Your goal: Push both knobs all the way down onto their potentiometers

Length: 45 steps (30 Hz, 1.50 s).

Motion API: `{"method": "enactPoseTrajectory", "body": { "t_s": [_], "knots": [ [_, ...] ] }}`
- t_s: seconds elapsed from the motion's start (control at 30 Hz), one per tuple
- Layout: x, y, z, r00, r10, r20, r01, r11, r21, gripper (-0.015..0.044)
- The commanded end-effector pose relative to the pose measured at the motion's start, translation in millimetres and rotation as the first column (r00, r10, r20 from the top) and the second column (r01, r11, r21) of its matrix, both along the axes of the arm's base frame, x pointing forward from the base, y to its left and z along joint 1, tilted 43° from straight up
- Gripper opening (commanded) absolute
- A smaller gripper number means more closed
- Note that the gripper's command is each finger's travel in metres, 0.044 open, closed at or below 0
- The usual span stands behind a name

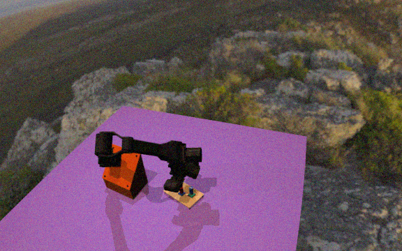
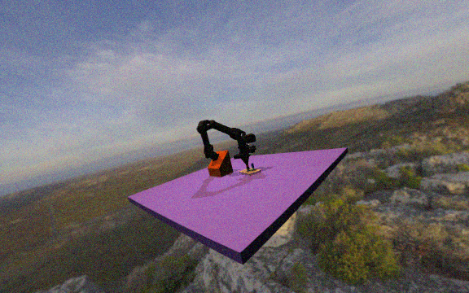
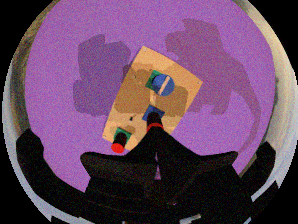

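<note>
The tan circuit board (image 1: 189,203) (image 2: 256,170) (image 3: 139,56) stands on the table. A blue-topped knob (image 1: 191,189) (image 3: 163,85) with a pale line stands tall over a green potentiometer (image 1: 192,195) (image 3: 151,77). A dark knob with a red top (image 3: 154,124) stands on the blue potentiometer (image 3: 149,112) at the middle. Another dark knob with a red top (image 3: 118,147) stands on a green potentiometer near the board's corner. My gripper (image 3: 154,129) (image 2: 247,168) is shut and empty, its tips at the middle knob's top and partly covering it. Whether they touch, and any gap under that knob, cannot be told.
The orange wedge-shaped base (image 1: 121,174) (image 2: 218,166) of the arm stands beside the board on the purple table (image 1: 257,167) (image 2: 226,216) (image 3: 60,65). The blue-topped knob rises close beside the fingers. Shadows of the arm lie over the board and table.
</note>
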State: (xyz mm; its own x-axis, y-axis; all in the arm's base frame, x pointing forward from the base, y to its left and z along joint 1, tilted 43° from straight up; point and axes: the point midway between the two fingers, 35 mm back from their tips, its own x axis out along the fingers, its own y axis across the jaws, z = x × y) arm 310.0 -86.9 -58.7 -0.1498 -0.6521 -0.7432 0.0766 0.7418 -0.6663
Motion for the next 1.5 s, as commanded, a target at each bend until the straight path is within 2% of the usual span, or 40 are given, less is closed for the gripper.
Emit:
{"method": "enactPoseTrajectory", "body": {
  "t_s": [0.0,0.8,1.07,1.27,1.33,1.47],
  "knots": [
    [-1,-10,-9,1.0,-0.027,-0.002,0.027,1.0,-0.005,0.0],
    [5,13,17,1.0,-0.027,-0.001,0.027,1.0,-0.004,0.0],
    [3,9,12,1.0,-0.023,-0.01,0.023,1.0,-0.007,0.021],
    [36,23,18,0.993,0.013,0.118,-0.014,1.0,0.005,0.0052],
    [37,23,18,0.995,0.044,0.092,-0.045,0.999,0.009,0.0],
    [38,24,19,0.99,0.141,0.004,-0.141,0.99,0.024,0.0]
  ]
}}
